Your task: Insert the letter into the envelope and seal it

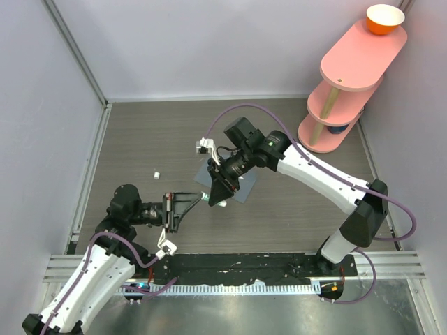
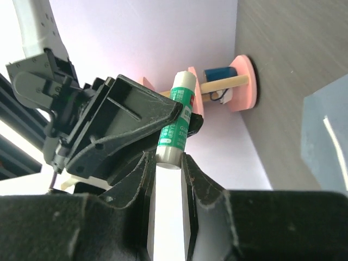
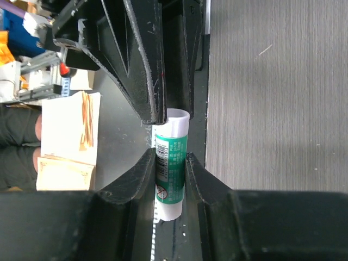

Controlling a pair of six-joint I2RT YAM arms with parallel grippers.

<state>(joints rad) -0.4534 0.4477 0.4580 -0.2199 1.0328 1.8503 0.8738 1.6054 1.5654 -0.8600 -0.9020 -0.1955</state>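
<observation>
Lying flat mid-counter [image 1: 140, 139]: slate-blue envelope [image 1: 246, 185], partly under the right gripper [image 1: 218, 198]. Flap state: cannot tell. A green-and-white glue stick [image 3: 169, 168] is held off the counter by the envelope's near-left edge, gripped from both sides. The right jaws pinch the labelled body and the left gripper [image 1: 204, 198] jaws pinch a white end. Small white scrap [image 1: 157, 173] sits well apart, left. Pink tiered shelf [image 1: 349, 84] with an orange bowl [image 1: 385, 19] on top, far right corner.
</observation>
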